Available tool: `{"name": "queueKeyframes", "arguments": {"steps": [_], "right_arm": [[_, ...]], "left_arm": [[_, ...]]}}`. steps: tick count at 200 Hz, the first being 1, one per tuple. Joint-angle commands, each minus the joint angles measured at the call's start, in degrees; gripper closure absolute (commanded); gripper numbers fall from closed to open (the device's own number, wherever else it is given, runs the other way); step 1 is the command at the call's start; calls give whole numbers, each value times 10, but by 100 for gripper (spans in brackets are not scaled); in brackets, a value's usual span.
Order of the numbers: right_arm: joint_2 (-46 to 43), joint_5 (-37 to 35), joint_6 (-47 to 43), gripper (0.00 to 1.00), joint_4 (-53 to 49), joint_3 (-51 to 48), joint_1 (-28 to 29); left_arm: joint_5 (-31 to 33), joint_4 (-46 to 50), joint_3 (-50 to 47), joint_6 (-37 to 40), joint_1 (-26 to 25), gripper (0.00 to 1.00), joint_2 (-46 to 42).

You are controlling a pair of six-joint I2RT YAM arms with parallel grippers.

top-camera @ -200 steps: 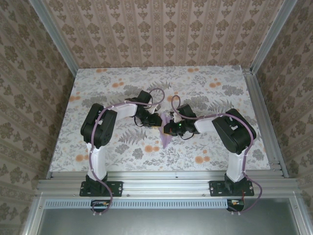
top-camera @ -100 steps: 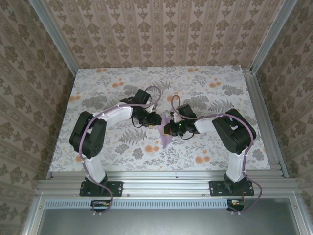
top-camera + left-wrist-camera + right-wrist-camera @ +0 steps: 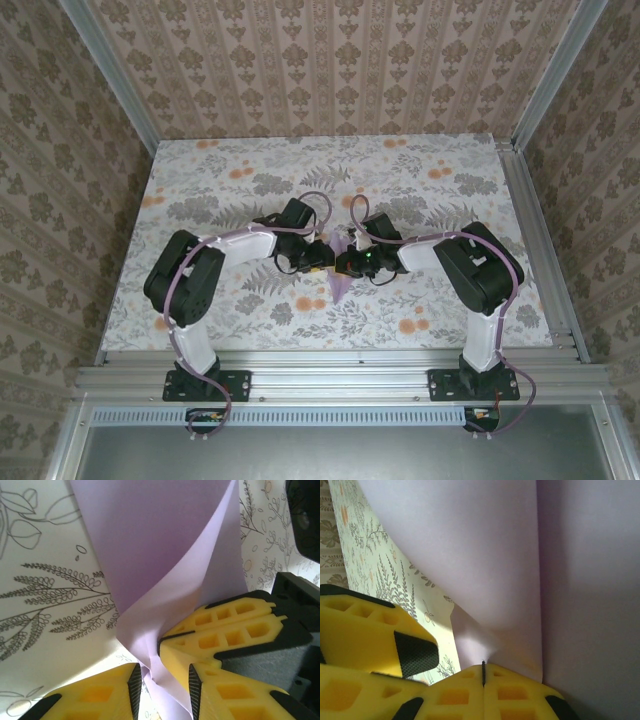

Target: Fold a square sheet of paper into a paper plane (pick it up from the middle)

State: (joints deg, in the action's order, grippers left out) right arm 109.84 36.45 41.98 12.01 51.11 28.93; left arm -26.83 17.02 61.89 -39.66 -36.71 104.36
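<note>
Now: right gripper (image 3: 483,670) pinches the paper plane (image 3: 470,555)

Its two fingers are pressed together on a lower fold of the lilac paper. The left gripper (image 3: 165,676) has its fingers apart, with a flap of the paper running loosely between them, just beside the right fingertips. The plane lies mid-table (image 3: 200,180), its point toward the arm bases.

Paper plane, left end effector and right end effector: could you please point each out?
paper plane (image 3: 150,545), left wrist view, on its broad lilac panel.
left end effector (image 3: 164,682), left wrist view, midway between its yellow fingertips.
right end effector (image 3: 483,672), right wrist view, at the seam between its shut fingertips.
</note>
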Motion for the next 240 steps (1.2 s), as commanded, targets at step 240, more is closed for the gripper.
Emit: {"name": "queueKeyframes", "arguments": {"steps": [240], "right_arm": [[-29,-4,-11,88,-45,-4,3]], "left_arm": [[13,10,29,24,3,95,11]]}}
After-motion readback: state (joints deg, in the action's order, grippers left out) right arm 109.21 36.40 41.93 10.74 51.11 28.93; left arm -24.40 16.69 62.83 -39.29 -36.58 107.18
